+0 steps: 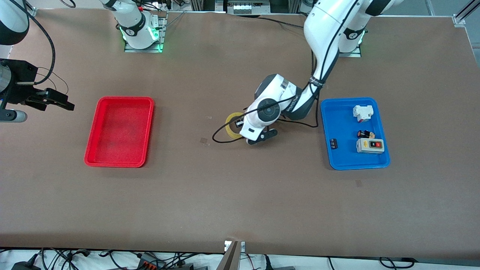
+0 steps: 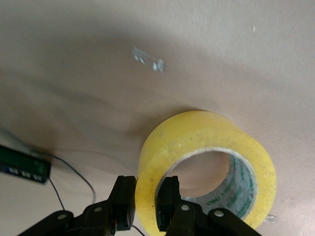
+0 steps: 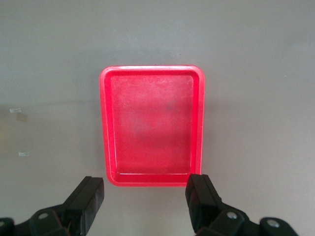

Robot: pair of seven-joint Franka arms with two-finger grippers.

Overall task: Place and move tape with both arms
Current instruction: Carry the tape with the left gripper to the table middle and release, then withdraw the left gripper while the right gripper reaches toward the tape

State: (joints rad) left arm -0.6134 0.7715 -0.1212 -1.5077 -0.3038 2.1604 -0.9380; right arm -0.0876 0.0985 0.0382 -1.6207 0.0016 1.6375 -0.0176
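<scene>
The yellow tape roll (image 1: 230,126) is at the middle of the table, between the two trays, partly hidden under the left arm's wrist. In the left wrist view the tape (image 2: 197,137) is tilted, low by the table; I cannot tell if it rests on it. My left gripper (image 2: 146,196) is shut on the roll's wall, one finger outside and one inside the hole; it also shows in the front view (image 1: 237,123). My right gripper (image 1: 62,103) is open and empty, up in the air over the right arm's end of the table beside the red tray, waiting (image 3: 145,194).
An empty red tray (image 1: 125,99) lies toward the right arm's end (image 3: 152,69). A blue tray (image 1: 350,99) toward the left arm's end holds a white breaker (image 1: 363,112), a grey switch box (image 1: 370,146) and small black parts (image 1: 333,143). The left arm's black cable (image 1: 219,137) loops onto the table.
</scene>
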